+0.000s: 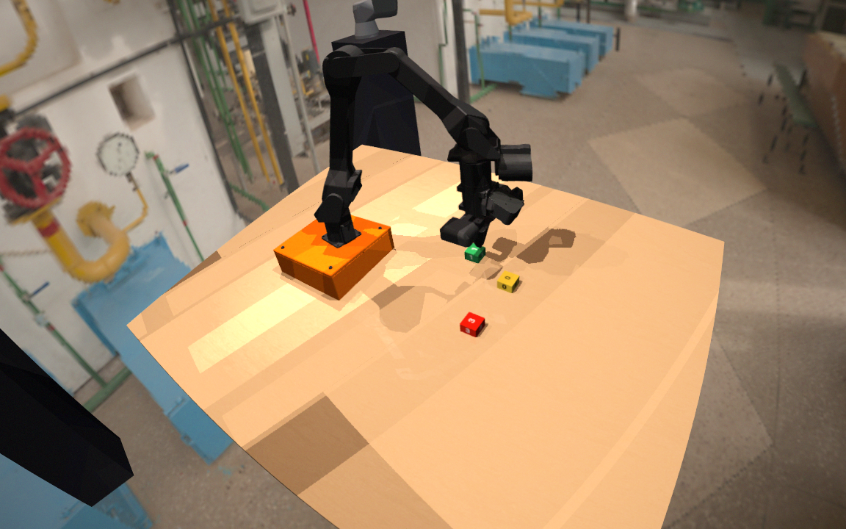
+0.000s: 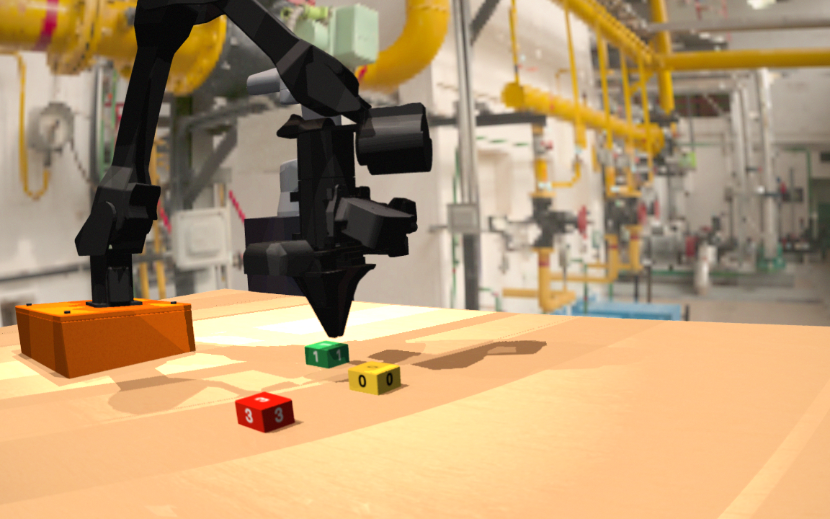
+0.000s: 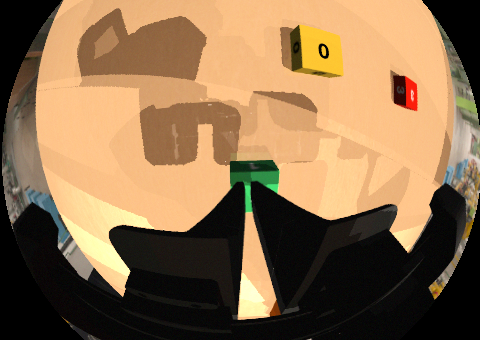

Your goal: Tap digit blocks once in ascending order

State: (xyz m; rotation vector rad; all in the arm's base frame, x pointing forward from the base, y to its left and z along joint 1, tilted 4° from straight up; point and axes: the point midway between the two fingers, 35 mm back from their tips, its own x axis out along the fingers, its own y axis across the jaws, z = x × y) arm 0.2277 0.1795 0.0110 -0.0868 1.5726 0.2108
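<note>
Three small blocks lie on the wooden table (image 1: 544,408) (image 2: 599,413). The green block marked 1 (image 1: 474,252) (image 2: 327,354) (image 3: 255,175) lies nearest the arm's base. The yellow block marked 0 (image 1: 508,281) (image 2: 374,377) (image 3: 319,51) lies beside it. The red block marked 3 (image 1: 472,323) (image 2: 265,411) (image 3: 406,91) lies nearest the front. My gripper (image 1: 476,240) (image 2: 333,332) (image 3: 247,188) is shut, with nothing between its fingers. It points straight down, its tips just above the green block.
The arm's orange base box (image 1: 334,255) (image 2: 105,334) stands at the back left of the table. The table's edges drop off to the floor on all sides.
</note>
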